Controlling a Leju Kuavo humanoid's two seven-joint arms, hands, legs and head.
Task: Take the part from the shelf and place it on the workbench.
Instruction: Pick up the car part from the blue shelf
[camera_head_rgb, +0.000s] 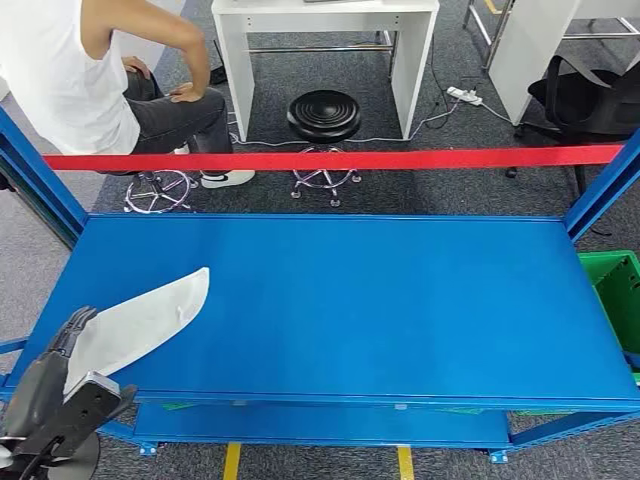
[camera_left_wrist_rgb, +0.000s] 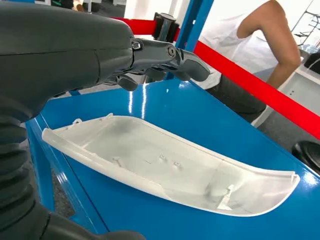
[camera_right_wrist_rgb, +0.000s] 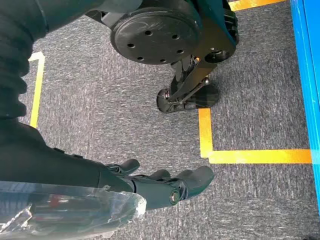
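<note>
The blue bench is carrying one white part, which is lying on its near-left corner, slightly overhanging the front edge.

White translucent part; blue workbench; red barrier tape; grey carpet, yellow floor lines.

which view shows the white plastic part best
The left wrist view: the white part stretches across the picture, its ribbed inner side up, over the blue workbench, below the left hand. The head view shows most of it, past the hand. The right wrist view looks at the floor.
</note>
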